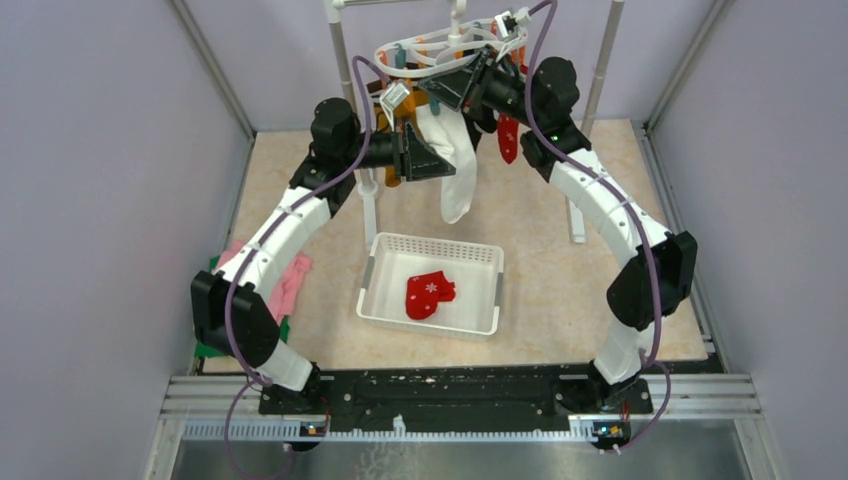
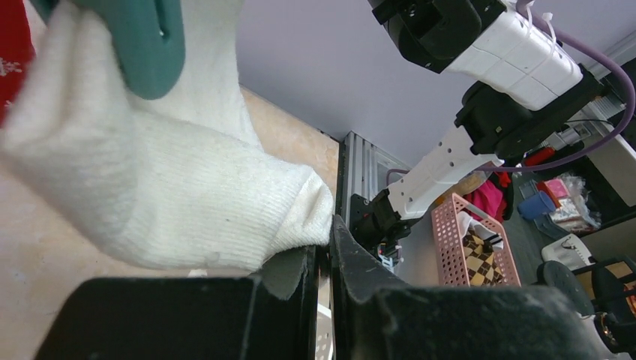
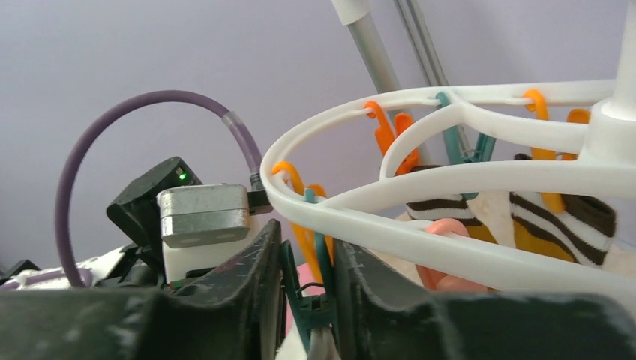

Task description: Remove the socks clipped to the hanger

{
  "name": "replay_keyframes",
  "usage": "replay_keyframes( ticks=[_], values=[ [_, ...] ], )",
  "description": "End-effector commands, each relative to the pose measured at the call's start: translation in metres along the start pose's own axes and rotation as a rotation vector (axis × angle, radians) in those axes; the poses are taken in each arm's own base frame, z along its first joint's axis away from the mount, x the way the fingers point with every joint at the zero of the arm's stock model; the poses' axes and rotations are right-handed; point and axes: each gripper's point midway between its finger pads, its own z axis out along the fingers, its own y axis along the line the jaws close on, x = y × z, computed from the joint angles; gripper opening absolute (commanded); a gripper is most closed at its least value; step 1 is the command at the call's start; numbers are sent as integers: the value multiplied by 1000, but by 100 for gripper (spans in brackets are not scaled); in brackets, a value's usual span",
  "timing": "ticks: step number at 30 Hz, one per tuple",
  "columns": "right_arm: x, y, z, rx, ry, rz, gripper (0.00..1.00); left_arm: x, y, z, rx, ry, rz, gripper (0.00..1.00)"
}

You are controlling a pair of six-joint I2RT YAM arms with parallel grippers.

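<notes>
Robotics lab: purple-walled cell (image 1: 100, 200), aluminium rail (image 1: 710, 392).

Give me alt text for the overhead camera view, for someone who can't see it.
Two robot arms reach up to a white ring hanger: the left gripper pinches a dangling white sock, the right gripper grips a teal clip at its rim. Below, a white basket holds one red snowflake mitten.

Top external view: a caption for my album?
Left gripper grips the hanging white sock, right gripper around a teal clip, red mitten in basket.
</notes>
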Motion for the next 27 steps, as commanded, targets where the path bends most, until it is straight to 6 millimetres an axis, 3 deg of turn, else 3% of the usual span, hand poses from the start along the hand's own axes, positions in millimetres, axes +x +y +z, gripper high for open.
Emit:
replay_keyframes(
  ticks=[1,6,10,17,23,27],
  values=[
    [-22,19,3,-13,-50,-65,21,-14,-27,-7,11,-15,111,13],
    [-35,16,-5,24,-62,-84,0,17,3,-18,-126,73,194,13],
    [-40,12,-10,45,-59,-88,0,46,14,-26,-161,120,205,16],
    [-55,17,-34,98,-81,-117,0,79,28,-37,-213,198,220,48],
    [-60,18,-52,148,-77,-127,0,121,52,-51,-302,296,205,57],
    [-61,15,-61,195,-78,-129,0,153,58,-61,-312,373,158,67]
  ],
)
